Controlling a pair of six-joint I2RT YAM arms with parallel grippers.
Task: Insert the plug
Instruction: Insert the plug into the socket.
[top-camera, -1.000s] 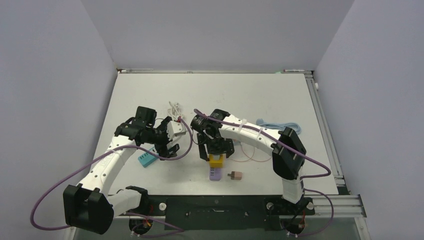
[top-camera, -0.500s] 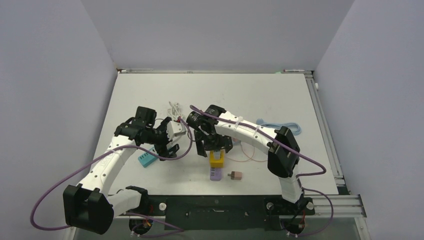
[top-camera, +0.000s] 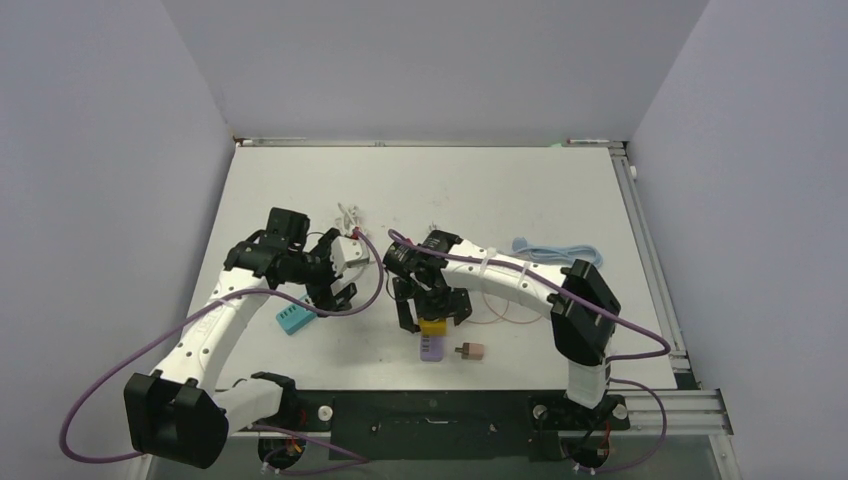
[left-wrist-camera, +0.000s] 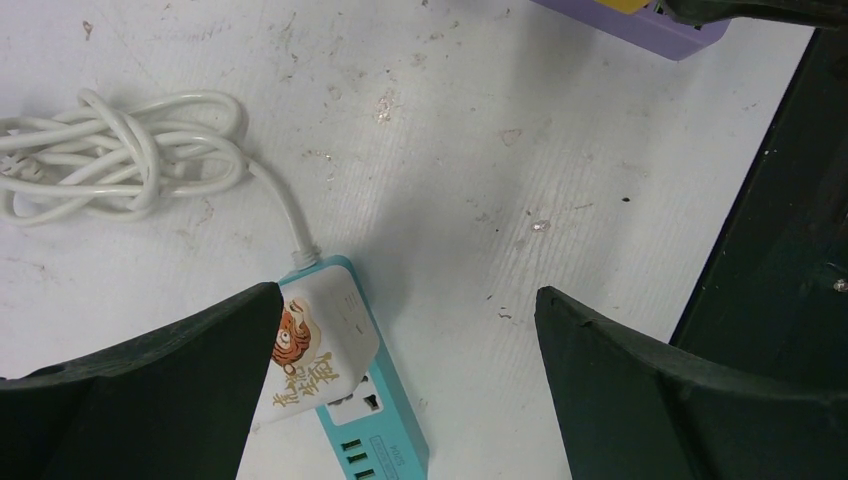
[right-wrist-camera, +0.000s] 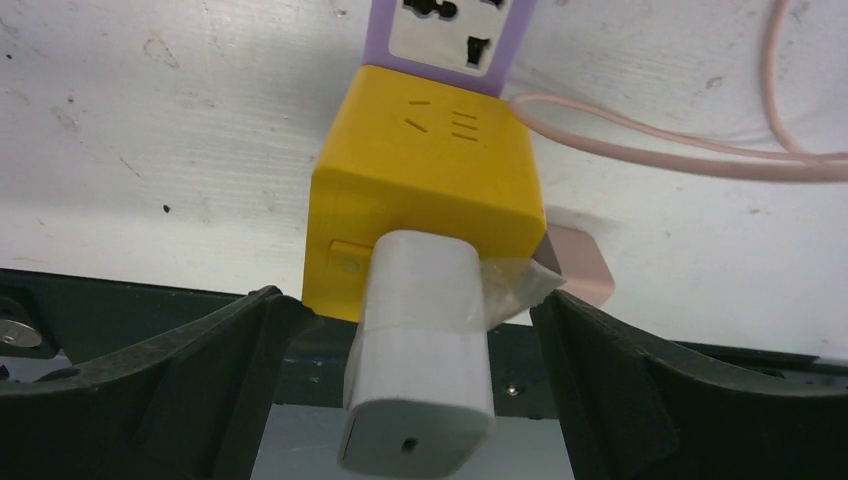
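A yellow cube adapter (right-wrist-camera: 430, 190) sits on a purple power strip (right-wrist-camera: 455, 30). A white plug (right-wrist-camera: 425, 360) sticks up from the cube's top. My right gripper (right-wrist-camera: 410, 300) is open, one finger on each side of the white plug, not touching it. In the top view it (top-camera: 430, 308) hovers over the yellow cube (top-camera: 432, 325) and the purple strip (top-camera: 430, 349). My left gripper (left-wrist-camera: 405, 295) is open and empty above a teal power strip (left-wrist-camera: 375, 420), which carries a white adapter with a tiger sticker (left-wrist-camera: 315, 345).
A coiled white cable (left-wrist-camera: 120, 150) runs from the teal strip (top-camera: 292, 318). A pink plug (top-camera: 471, 351) with a thin pink cable (right-wrist-camera: 680, 140) lies beside the purple strip. A light blue cable (top-camera: 560, 248) lies at the right. The table's dark front edge (left-wrist-camera: 780, 250) is close.
My right gripper shifted slightly over the yellow cube. My left gripper barely moved. Both stayed open.
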